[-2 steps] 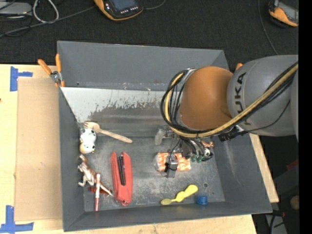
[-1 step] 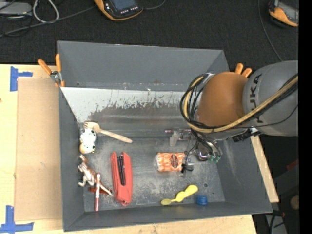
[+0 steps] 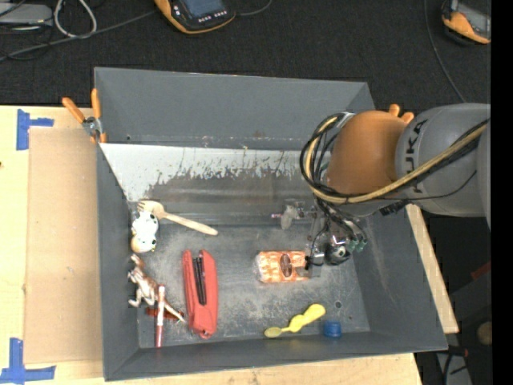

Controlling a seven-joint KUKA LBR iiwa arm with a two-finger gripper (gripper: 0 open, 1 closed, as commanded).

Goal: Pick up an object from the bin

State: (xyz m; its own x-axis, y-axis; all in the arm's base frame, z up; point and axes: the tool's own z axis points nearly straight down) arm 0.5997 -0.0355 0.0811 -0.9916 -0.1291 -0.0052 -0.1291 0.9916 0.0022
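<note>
Right now the gripper is low over the right half of the bin. It sits against the right end of an orange-and-clear packet that lies flat on the floor, roughly in the middle of the bin's right half. I cannot tell whether the gripper is released or clenched, because the gap between its fingers is not clear from this view, so nothing shows the packet as held. The packet is the thing nearest the gripper. A yellow plastic piece and a blue cap lie nearer the front wall, apart from it. A small grey metal part lies just behind it, towards the back slope. The red stapler with a black strip along it, the wooden spoon, the white spotted toy and a small heap of thin bits are well away on the left. The main risk, as I judge it, is the off-centre position: a grip on only the packet's end could let the glossy wrapper slide out or hang and twist as it is lifted. A close that lands beside the packet would merely shove it leftward. The wrist is also near the sloped right wall, so the cables could brush it on the way up.
</note>
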